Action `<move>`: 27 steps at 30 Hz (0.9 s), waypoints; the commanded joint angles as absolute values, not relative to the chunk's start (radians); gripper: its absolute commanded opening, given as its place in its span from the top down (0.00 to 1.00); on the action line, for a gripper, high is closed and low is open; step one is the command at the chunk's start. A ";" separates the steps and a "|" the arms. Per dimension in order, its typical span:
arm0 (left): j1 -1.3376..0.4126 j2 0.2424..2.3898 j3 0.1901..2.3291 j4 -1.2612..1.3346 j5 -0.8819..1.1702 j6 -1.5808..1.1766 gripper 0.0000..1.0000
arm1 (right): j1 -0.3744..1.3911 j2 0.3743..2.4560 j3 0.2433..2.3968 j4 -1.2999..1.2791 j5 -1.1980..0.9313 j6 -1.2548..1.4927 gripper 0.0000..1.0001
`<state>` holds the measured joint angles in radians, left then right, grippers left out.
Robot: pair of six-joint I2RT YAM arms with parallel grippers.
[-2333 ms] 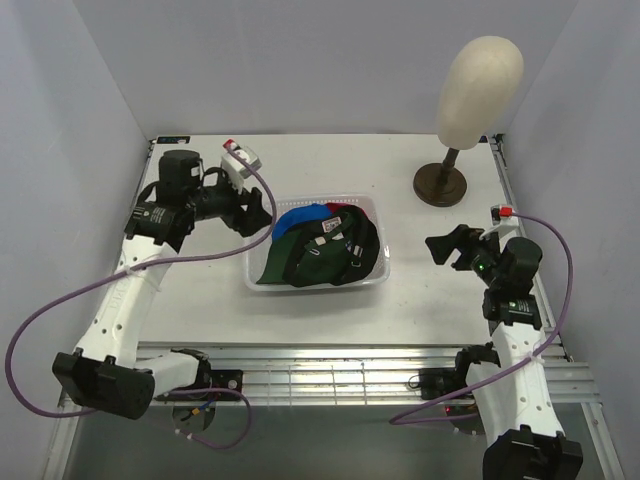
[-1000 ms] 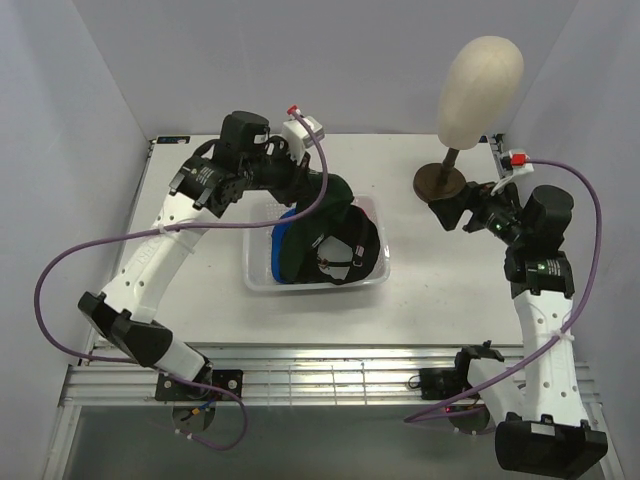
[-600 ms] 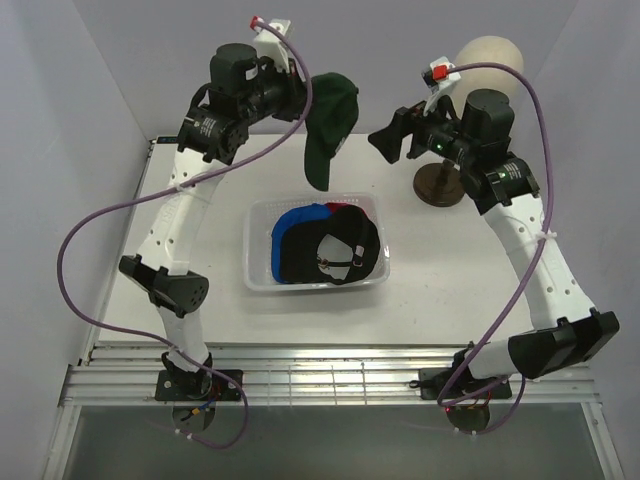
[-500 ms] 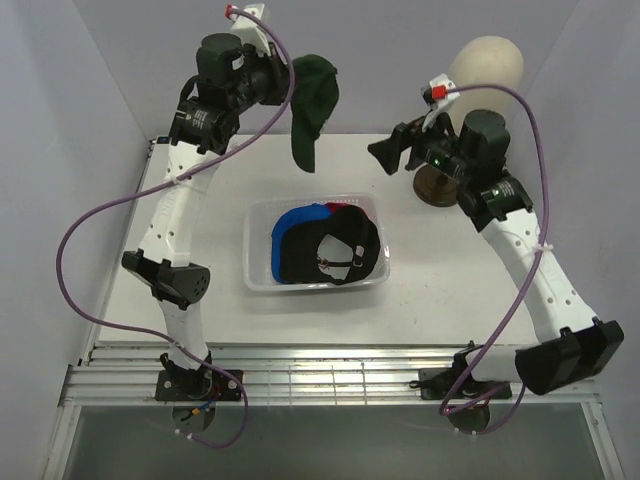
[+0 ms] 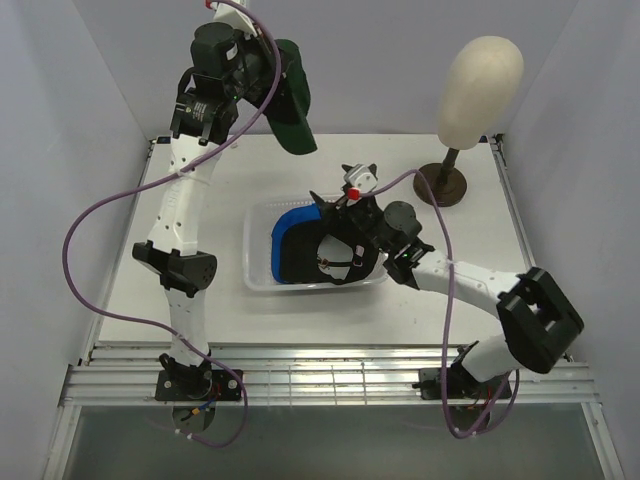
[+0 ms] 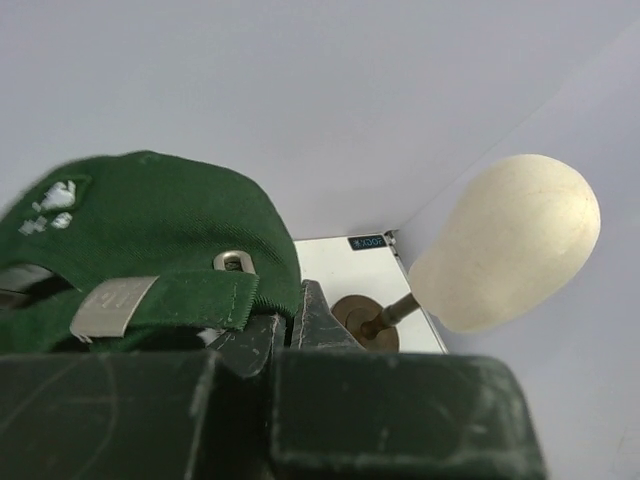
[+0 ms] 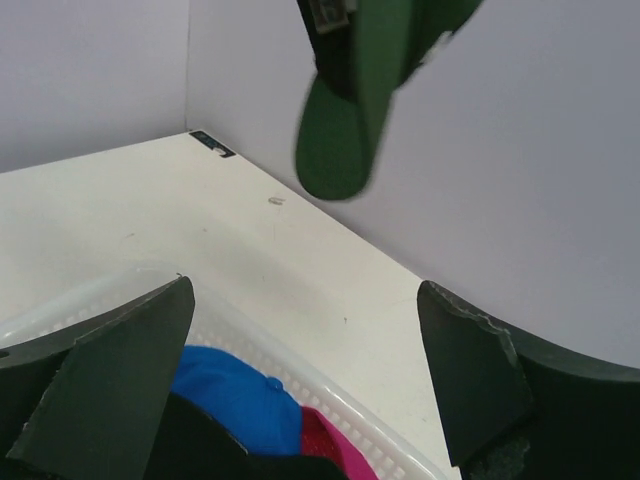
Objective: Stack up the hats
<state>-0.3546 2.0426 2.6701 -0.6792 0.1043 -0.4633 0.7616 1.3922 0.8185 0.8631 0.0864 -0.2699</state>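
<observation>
Left tool [image 5: 268,80] clamps the green cap [image 5: 292,110] aloft; I'd bring my wide-open, empty right tool [image 7: 305,300] up to the green cap.

Nothing can be read in full. The green hat [image 6: 150,220], up at the far left, bears small white embroidery [image 6: 45,205], too blurred to make out. A grey tab [image 6: 110,305] on its back strap has illegible marks, and a tag [image 7: 325,12] inside it shows white print too small to read. A dark sticker [image 6: 365,241] on the bench [image 6: 330,265] at the far right corner has pale letters that cannot be deciphered. A second sticker [image 7: 214,144] at the far left corner is equally unreadable. White marks [image 5: 325,262] inside the black hat [image 5: 350,250] are mere specks.
</observation>
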 commanded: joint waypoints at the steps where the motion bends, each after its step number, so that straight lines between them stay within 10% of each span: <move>1: -0.359 2.019 2.717 -0.634 0.104 -0.482 1.00 | 0.781 1.502 0.925 1.173 0.196 -0.249 0.02; 27: -0.368 1.979 2.737 -0.600 0.213 -0.482 1.00 | 0.724 1.753 1.209 1.022 0.224 0.048 0.21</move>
